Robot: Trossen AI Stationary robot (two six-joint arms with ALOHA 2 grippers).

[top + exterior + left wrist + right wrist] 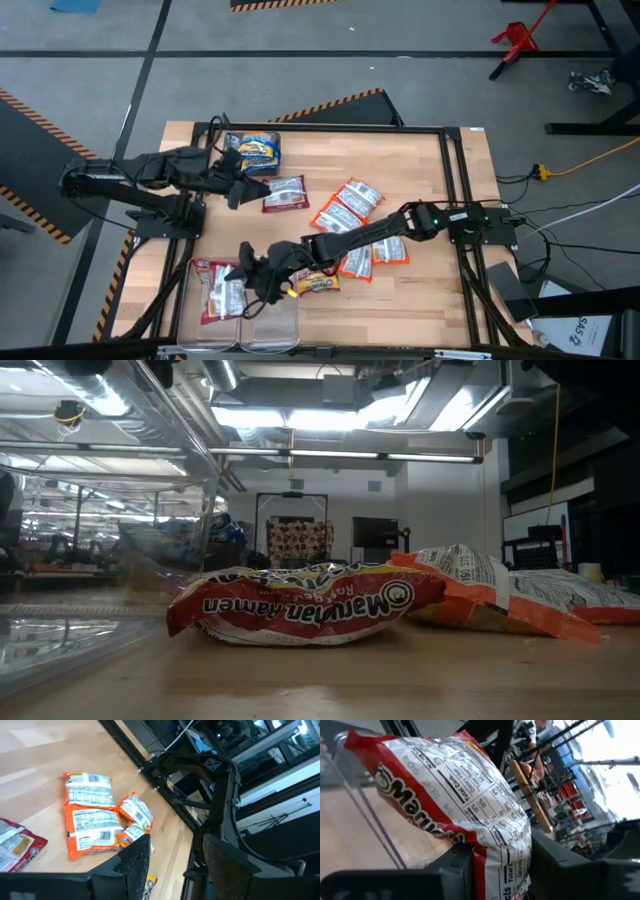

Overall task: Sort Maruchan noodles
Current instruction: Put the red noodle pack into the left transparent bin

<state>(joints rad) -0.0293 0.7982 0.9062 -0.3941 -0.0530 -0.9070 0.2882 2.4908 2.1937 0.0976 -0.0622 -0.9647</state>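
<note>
Right gripper (252, 272) clamps a red Maruchan packet (455, 810) above the near-left bins (270, 325); left gripper (238, 186) gapes empty; most packets (350, 215) remain unsorted mid-table.

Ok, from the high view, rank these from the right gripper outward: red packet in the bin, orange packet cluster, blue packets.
From the right gripper:
1. Red packet in the bin, just beside it, lower left.
2. Orange packet cluster, mid-table, toward the right.
3. Blue packets, far edge, near the left gripper.
</note>
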